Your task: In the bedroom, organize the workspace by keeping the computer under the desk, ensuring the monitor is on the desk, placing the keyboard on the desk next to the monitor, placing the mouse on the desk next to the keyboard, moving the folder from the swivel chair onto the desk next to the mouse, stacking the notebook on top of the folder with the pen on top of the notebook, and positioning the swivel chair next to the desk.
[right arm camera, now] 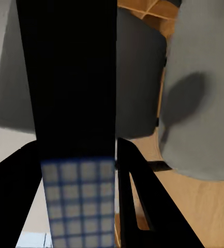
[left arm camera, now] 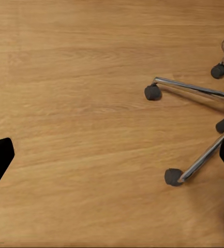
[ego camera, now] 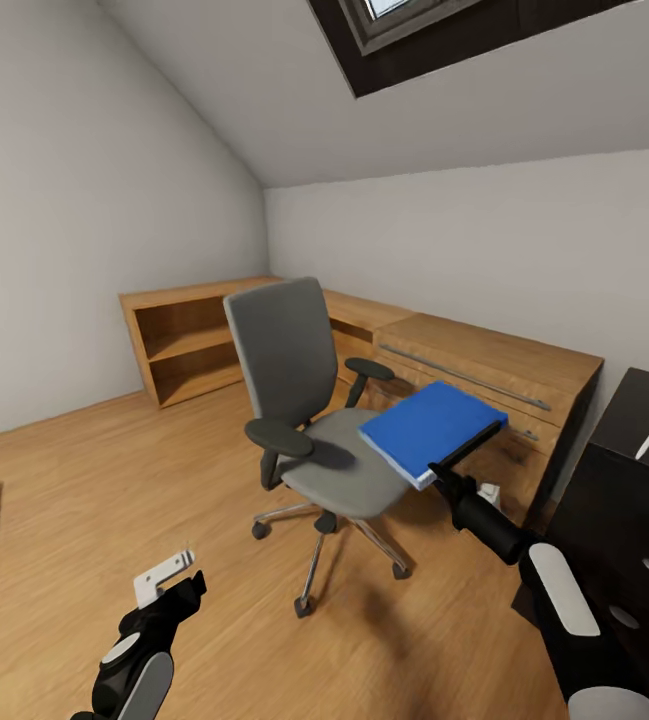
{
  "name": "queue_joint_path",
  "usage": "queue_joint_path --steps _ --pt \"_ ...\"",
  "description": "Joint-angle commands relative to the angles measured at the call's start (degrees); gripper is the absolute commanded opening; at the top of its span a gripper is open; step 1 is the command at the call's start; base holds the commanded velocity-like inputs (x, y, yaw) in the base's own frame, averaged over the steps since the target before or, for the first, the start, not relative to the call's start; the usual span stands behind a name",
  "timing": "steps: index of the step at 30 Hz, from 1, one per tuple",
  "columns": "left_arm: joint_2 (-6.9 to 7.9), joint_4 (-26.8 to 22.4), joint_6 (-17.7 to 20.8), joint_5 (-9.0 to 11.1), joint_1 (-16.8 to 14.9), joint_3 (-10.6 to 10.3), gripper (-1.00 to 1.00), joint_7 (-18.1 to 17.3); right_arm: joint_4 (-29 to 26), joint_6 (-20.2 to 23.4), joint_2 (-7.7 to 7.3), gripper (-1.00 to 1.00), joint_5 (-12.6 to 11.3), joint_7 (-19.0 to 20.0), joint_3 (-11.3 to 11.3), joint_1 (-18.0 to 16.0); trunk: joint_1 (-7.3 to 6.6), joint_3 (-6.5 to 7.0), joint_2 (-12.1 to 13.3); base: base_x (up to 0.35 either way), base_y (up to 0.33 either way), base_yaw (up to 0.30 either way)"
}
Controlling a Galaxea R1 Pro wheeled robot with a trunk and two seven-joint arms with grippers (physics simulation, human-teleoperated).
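At the lower left of the head view my left gripper [ego camera: 179,585] hangs low over the bare floor [ego camera: 84,500], its fingers spread apart and empty; in the left wrist view the floor planks and the chair's metal star base [left arm camera: 205,93] with its casters lie below it. At the lower right, my right gripper [ego camera: 464,455] is clenched on the near edge of the folder [ego camera: 429,425], which it holds tilted just above the seat, over its right side. In the right wrist view the folder [right arm camera: 65,77] runs dark between my fingers. The chair [ego camera: 299,400] stands mid-frame, facing right. At the right edge is the black desk [ego camera: 629,470], with the pen [ego camera: 647,441] on its top. Behind the chair a light-wood drawer chest [ego camera: 484,365] and open shelf [ego camera: 189,335] line the wall.
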Motion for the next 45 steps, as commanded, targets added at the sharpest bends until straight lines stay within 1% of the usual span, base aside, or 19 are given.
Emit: queue_joint_path --steps 1,2,4,5,6,9,25,45 --pt "0.06 0.5 0.1 0.3 0.0 -0.1 1.0 0.5 -1.9 0.3 0.02 -1.0 1.4 0.1 -0.1 0.4 -0.23 0.13 0.4 -0.004 0.0 0.0" --pt "-0.02 2.0 0.1 0.3 0.0 -0.2 1.0 0.5 -5.8 0.4 0.02 -1.0 5.2 0.1 -0.1 2.0 -0.45 0.31 0.8 -0.002 0.0 0.0" --pt "-0.2 3.0 0.0 0.3 0.0 -0.2 1.0 0.5 -10.1 0.4 -0.01 -1.0 9.5 0.3 -0.2 3.6 -0.89 0.66 1.6 -0.001 0.0 0.0" --pt "-0.28 3.3 0.0 0.3 0.0 -0.3 1.0 0.5 -12.1 0.5 -0.07 -1.0 10.9 0.4 -0.3 4.2 -1.11 0.84 2.0 0.0 0.0 0.0" --pt "-0.32 3.4 0.0 0.3 0.0 -0.3 1.0 0.5 -12.9 0.5 -0.16 -1.0 11.5 0.4 -0.4 4.5 -1.33 1.02 2.4 0.0 0.0 0.0" --pt "-0.52 3.8 0.0 0.3 0.0 -0.3 1.0 0.5 -15.9 0.7 -1.07 -1.0 13.1 0.5 -1.2 6.2 -1.99 1.56 3.6 0.0 0.0 0.0" --pt "-0.53 4.7 -0.2 0.2 0.0 -0.2 1.0 0.4 -17.6 0.8 -1.3 -1.0 13.3 0.9 -1.5 7.0 -5.5 4.43 10.0 0.0 0.0 0.0" --pt "-0.56 4.7 -0.3 0.2 0.0 -0.2 1.0 0.4 -18.0 0.9 -1.3 -1.0 13.3 0.9 -1.5 7.1 -9.9 8.02 18.0 0.0 0.0 0.0"
